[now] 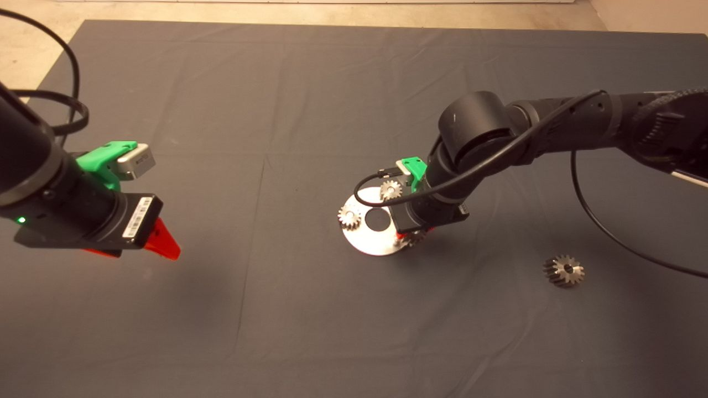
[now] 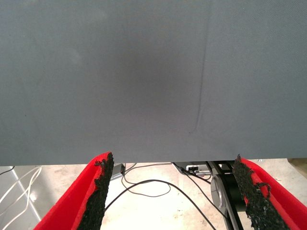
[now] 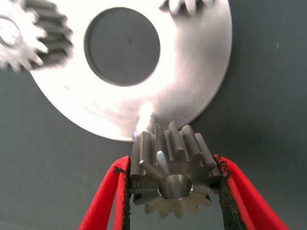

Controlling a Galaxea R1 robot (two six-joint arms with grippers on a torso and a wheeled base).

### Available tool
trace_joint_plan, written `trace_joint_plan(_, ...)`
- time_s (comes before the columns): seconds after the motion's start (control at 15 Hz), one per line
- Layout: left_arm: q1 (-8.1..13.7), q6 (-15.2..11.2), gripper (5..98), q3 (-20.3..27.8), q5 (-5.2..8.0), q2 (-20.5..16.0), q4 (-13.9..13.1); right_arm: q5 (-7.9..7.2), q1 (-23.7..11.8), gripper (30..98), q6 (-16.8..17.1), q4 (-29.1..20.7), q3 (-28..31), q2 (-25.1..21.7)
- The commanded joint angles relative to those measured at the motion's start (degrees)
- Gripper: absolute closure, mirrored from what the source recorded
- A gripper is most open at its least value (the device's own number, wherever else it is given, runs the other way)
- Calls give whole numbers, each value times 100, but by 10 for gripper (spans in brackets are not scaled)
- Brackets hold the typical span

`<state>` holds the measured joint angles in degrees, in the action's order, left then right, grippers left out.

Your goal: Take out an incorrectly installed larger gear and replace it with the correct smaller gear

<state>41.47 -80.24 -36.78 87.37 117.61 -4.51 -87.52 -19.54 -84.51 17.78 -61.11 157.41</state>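
1. My right gripper (image 3: pixel 172 191) clamps the smaller gear (image 3: pixel 173 176) at the silver plate (image 1: pixel 371 242) rim.
2. The larger gear (image 1: pixel 563 270) lies on the table (image 1: pixel 310 320), well apart.
3. My left gripper (image 2: pixel 170 191) hovers open, empty.

The right arm reaches in from the right edge of the frame to just right of centre, its wrist bent downward. The right gripper (image 3: pixel 172 191) points down, its red fingers (image 3: pixel 103 201) closed on a small object. The left gripper (image 1: pixel 160 246) hovers at the left edge, tilted downward, fingers apart and empty.
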Motion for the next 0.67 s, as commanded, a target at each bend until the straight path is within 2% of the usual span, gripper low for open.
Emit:
trace_joint_plan(0.0,89,26,401,-47,763,12,38,33,-138,924,4,518,-92,207)
trace_joint_plan(0.2,89,61,401,-91,763,21,38,24,-156,926,4,543,-110,357)
trace_joint_plan(0.6,89,43,401,-100,763,39,38,24,-173,926,-31,499,-25,340)
